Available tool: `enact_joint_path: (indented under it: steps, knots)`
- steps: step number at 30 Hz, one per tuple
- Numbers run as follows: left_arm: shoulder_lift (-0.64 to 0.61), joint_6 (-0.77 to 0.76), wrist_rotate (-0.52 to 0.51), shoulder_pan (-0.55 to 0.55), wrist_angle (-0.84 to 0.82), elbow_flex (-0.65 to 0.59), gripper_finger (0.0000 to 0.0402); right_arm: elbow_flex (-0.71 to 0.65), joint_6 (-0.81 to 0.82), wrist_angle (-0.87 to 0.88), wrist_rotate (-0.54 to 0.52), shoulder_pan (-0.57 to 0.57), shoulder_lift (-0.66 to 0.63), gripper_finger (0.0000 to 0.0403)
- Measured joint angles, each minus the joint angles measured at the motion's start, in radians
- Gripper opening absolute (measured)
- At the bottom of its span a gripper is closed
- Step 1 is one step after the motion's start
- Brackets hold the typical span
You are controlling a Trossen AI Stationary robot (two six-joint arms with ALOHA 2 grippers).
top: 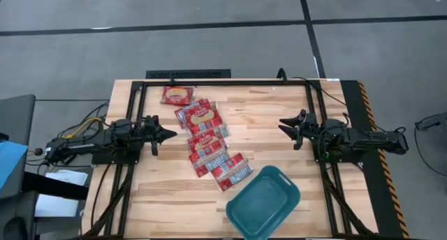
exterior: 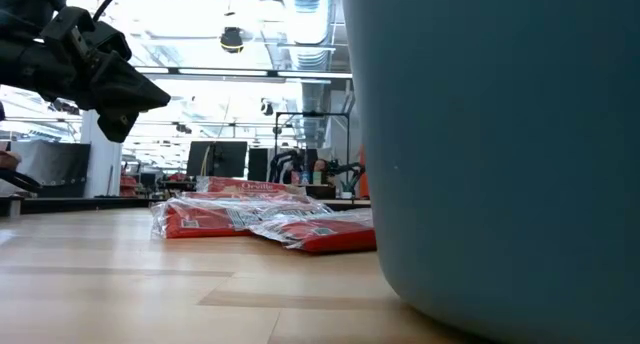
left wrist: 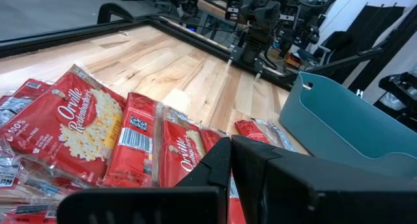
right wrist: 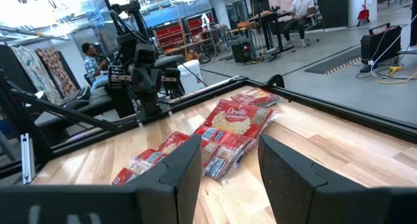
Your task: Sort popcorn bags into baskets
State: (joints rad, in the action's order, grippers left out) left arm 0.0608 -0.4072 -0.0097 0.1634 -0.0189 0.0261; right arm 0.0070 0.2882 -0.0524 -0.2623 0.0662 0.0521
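Several red popcorn bags (top: 208, 139) with cream label panels lie flat and overlapping in a slanting row down the middle of the wooden table; they also show in the left wrist view (left wrist: 85, 129), the right wrist view (right wrist: 228, 133) and the low view (exterior: 260, 219). The teal tub (top: 264, 201) stands near the table's near edge, right of the row's near end, and nothing shows inside it. My left gripper (top: 172, 136) hovers shut just left of the row (left wrist: 230, 142). My right gripper (top: 281, 125) hovers open well to the right of the row (right wrist: 229, 146).
A black metal frame (top: 230, 83) borders the table, and a hazard-striped strip (top: 363, 100) runs along its right side. Bare wood (top: 255, 128) lies between the bags and my right gripper. The tub wall (exterior: 490, 134) fills the right of the low view. People (right wrist: 91, 58) sit in the room beyond.
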Motion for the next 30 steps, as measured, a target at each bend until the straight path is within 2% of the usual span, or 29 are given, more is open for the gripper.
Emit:
enact_joint_path:
  steps: [6,12,16,23,30]
  knots:
    - [0.000,0.014,-0.003,0.000,0.001,0.000,0.0000,0.000,0.000,-0.013,-0.002,0.009,0.000,0.0175]
    - [0.000,0.100,-0.029,0.000,0.016,-0.001,0.0000,0.006,0.001,-0.060,-0.008,0.023,0.001,0.0169]
    - [0.000,0.092,-0.075,0.000,0.051,-0.001,0.0000,0.016,0.000,-0.205,-0.041,0.022,-0.001,0.0169]
    - [0.000,-0.110,-0.198,0.000,0.104,-0.001,0.0000,0.016,0.000,-0.292,-0.064,0.022,0.000,0.0176]
    - [0.000,-0.199,-0.312,0.000,0.109,-0.001,0.0000,0.017,-0.001,-0.283,-0.249,0.022,0.000,0.0169]
